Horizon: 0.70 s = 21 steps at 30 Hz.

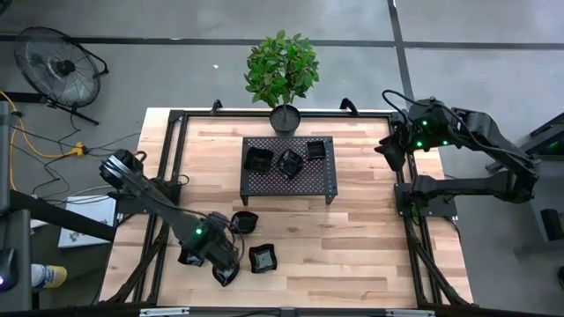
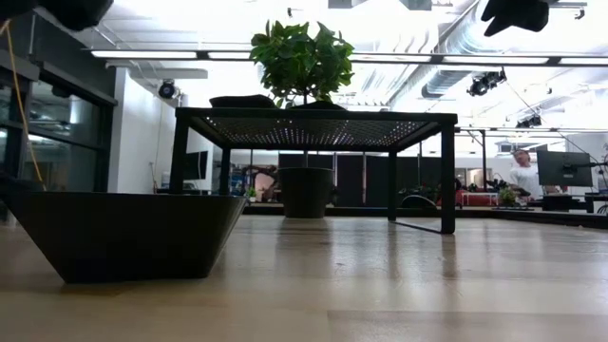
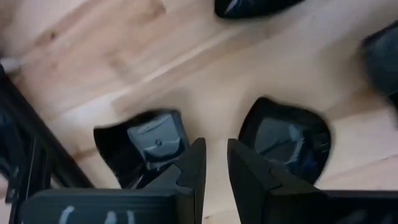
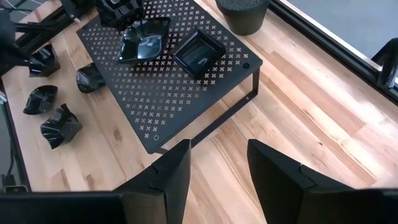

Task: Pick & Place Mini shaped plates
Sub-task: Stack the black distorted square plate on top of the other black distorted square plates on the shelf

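Left gripper: low over the near-left of the table, among the loose plates; its fingers stand a narrow gap apart with nothing between them, seemingly lined up to take a dish by its rim.
Loose mini plates: four near the left arm; one just far of it, one just right, one at its near side, one on its left, partly hidden. The left wrist view shows two glossy black dishes flanking the fingers, one squarish, one with wavy edges.
Rack: black perforated stand, centre-far; three plates sit on top, probably the drop spot.
Plant pot: just beyond the rack.
Right gripper: waiting at the far-right table edge, jaws apart and empty.
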{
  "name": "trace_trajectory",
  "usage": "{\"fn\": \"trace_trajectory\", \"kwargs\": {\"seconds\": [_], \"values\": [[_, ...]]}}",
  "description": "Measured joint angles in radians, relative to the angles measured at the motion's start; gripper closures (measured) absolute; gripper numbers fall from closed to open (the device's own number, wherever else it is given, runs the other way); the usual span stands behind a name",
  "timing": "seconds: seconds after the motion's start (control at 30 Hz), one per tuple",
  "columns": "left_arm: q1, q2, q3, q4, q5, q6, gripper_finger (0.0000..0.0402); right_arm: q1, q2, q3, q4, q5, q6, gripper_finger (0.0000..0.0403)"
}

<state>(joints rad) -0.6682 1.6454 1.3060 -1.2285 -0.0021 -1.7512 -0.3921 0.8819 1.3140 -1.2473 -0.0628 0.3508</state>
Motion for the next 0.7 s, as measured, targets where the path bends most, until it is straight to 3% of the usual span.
{"fn": "trace_trajectory", "kwargs": {"seconds": [0.4,0.7], "values": [[0.000,0.148,-0.001,0.043,0.094,-0.003,0.0339,0.000,0.000,0.000,-0.016,0.000,0.008,0.0249],[0.000,0.180,0.000,0.016,0.106,-0.003,0.0339,0.000,0.000,0.000,-0.016,-0.001,0.035,0.0249]]}}
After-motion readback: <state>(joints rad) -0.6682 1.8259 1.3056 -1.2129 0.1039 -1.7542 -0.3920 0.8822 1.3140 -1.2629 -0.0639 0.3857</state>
